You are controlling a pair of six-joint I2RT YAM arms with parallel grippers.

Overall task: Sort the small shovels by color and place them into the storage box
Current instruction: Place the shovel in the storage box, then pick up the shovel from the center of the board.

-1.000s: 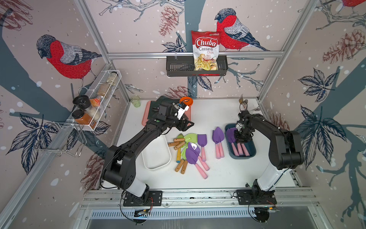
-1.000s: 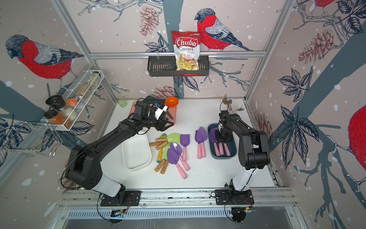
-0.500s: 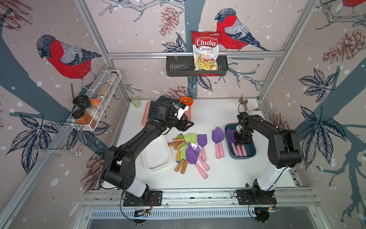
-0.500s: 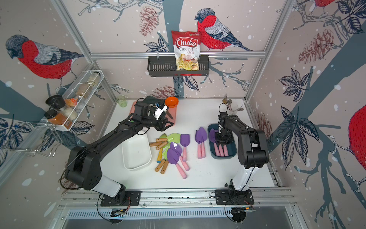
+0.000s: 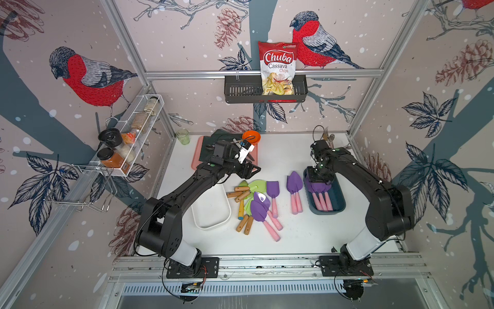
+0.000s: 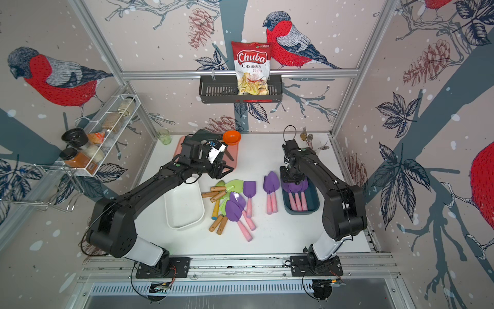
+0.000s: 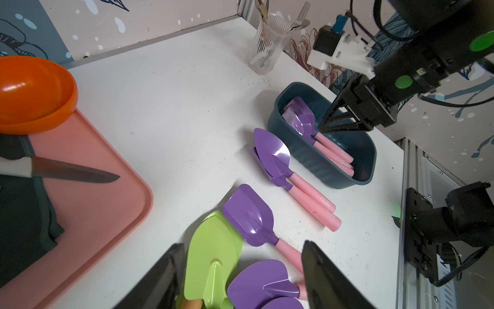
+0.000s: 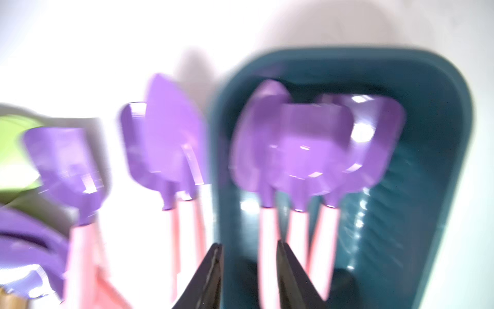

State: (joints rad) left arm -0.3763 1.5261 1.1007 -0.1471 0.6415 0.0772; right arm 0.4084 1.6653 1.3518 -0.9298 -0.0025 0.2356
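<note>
Step in hand, as I read it: purple sorting, at the drop-off into the blue box [image 5: 340,187], right of centre in both top views.

- Right gripper [image 8: 250,250] is hanging low over the end of the blue box where the blades are lying. Its jaws are standing a little apart in the blurred right wrist view. One pink handle is showing in the gap, narrower than the gap, so nothing looks pinched.
- Three purple shovels [image 5: 319,188] are lying side by side in the blue box, pink handles pointing toward the lower edge of the frame.
- A stacked pair of purple shovels [image 5: 294,184] is lying on the table just left of the blue box.
- One square purple shovel [image 5: 272,186] and the mixed pile [image 5: 256,206] are sitting at frame centre. The green shovels [image 5: 258,184] with wooden handles are lying partly under purple ones.
- The white box [image 5: 229,211], left of the pile, is holding nothing.
- Left gripper [image 7: 240,244] is hovering above the upper edge of the pile, jaws spread wide, gripping nothing.

Next move, my judgement: the right arm is needing to rise clear of the blue box rim, then shift left to the stacked pair and take only the top one by its pink handle. The stacking is making a double pick likely. For the left arm, the uncovered green blade nearest its jaws is looking like the easiest first pick for the white box.
</note>
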